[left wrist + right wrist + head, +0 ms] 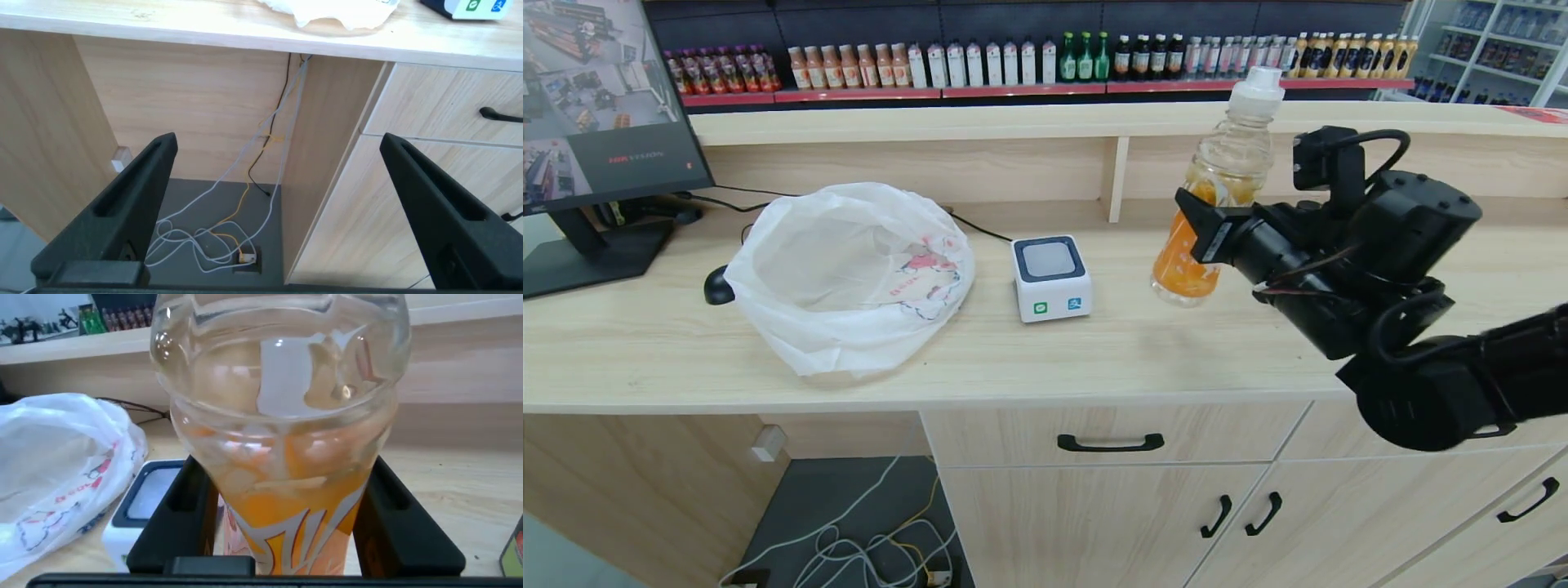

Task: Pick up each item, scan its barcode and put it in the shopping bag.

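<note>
A clear bottle of orange drink [1213, 196] with a white cap hangs tilted above the counter, right of the scanner. My right gripper [1205, 229] is shut on the bottle [282, 449] at its middle. The white cube scanner [1051, 278] with a grey top window sits mid-counter, and also appears as the scanner [143, 510] beside the bottle. The white plastic shopping bag [849, 273] lies open on the counter left of the scanner. My left gripper [278, 212] is open in front of the counter edge, facing the recess under it, with nothing between its fingers.
A monitor [600, 98] stands at the counter's far left, with a black mouse [717, 286] beside the bag. A raised shelf [1094, 122] runs behind the counter. Drawers with black handles [1109, 443] are below. Loose cables [221, 237] lie on the floor.
</note>
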`<state>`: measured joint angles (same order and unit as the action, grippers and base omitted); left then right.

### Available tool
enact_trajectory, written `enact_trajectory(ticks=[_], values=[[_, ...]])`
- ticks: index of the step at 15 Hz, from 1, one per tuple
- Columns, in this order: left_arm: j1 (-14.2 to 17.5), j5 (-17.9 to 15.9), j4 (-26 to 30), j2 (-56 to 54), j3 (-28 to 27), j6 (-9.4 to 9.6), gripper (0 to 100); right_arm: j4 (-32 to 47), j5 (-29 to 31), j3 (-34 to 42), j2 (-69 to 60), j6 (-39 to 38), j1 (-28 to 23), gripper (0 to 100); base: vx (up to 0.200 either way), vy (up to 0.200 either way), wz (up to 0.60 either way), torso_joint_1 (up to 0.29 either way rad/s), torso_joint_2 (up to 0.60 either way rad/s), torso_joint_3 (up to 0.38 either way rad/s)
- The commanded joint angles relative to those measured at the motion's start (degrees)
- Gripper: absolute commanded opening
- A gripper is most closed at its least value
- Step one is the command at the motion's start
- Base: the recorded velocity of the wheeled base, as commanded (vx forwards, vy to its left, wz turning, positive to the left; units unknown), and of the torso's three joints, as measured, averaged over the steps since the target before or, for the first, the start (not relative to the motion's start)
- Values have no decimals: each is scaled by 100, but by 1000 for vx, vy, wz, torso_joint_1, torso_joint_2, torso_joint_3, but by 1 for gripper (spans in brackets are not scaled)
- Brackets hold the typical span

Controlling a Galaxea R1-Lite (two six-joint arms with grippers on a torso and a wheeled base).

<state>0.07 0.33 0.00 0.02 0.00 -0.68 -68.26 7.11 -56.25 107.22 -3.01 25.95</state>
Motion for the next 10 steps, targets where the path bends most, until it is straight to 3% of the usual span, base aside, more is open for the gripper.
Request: enact_trajectory(ticks=[1,5,10], values=[[1,2,0,-2,0,-2,100,-12,10,940,-1010,11,419,0,0,0,0,0,0,0],[1,2,0,-2,0,-2,100,-30,10,2127,-1845,266,771,0,0,0,0,0,0,0],[1,2,0,-2,0,-2,100,-188,1,3507,-2697,582,859,0,0,0,0,0,0,0]])
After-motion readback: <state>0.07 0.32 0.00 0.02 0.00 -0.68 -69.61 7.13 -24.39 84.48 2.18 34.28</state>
